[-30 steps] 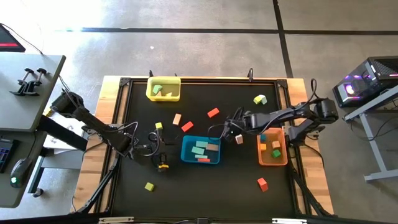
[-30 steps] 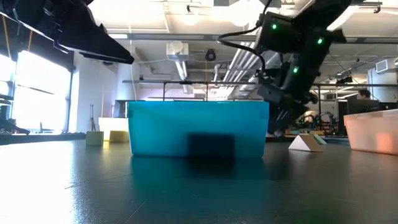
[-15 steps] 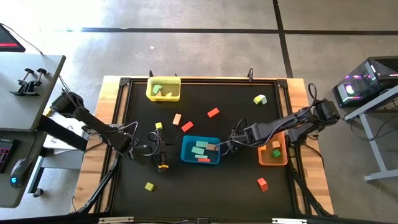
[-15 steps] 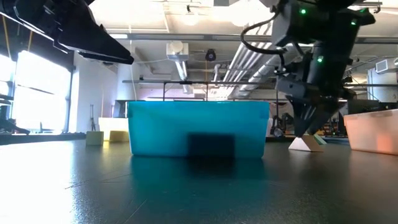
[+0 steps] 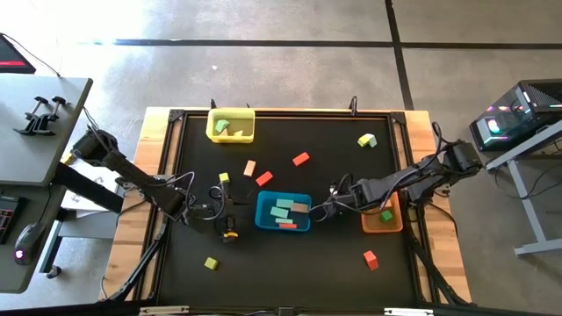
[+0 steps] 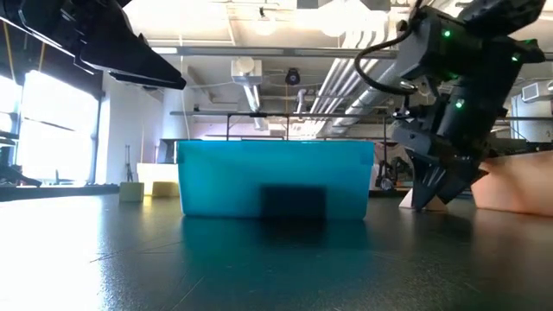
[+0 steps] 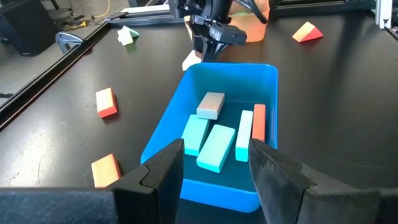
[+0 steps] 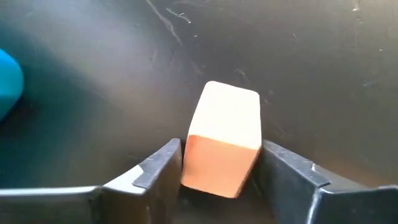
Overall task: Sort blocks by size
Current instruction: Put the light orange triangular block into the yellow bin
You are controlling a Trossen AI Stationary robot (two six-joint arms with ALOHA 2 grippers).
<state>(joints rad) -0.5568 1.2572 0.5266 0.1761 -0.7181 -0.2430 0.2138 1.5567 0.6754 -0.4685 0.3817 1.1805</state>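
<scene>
A tan block [image 8: 222, 146] rests flat on the black mat just right of the blue tray [image 5: 283, 211]. My right gripper [image 8: 221, 177] points down over this block, open, one finger close on each side of it. It also shows in the low view [image 6: 436, 186]. The blue tray holds several pale green bars, a tan block and a red bar [image 7: 259, 121]. My left gripper [image 7: 217, 165] hangs open and empty left of the blue tray, also visible in the high view [image 5: 219, 211]. Loose blocks lie around: red [image 5: 301, 159], orange-red [image 5: 264, 178], yellow [image 5: 225, 177], lime [image 5: 367, 140]. My right gripper has its fingers [image 8: 165, 168] beside the tan block's two opposite sides [image 8: 189, 158], coming from above and slanting down. The block sits on the mat. Whether the fingers touch it I cannot tell.
A yellow tray [image 5: 231, 125] with green blocks stands at the far left. An orange tray [image 5: 384, 219] with blocks sits under my right arm. More loose blocks lie near the front: lime [image 5: 211, 262] and red [image 5: 371, 259]. Wooden rails border the mat.
My right gripper has moved toward the table's near edge and down, rolling about its own axis, until it stands over the tan block beside the blue tray. The block has stayed where it was.
</scene>
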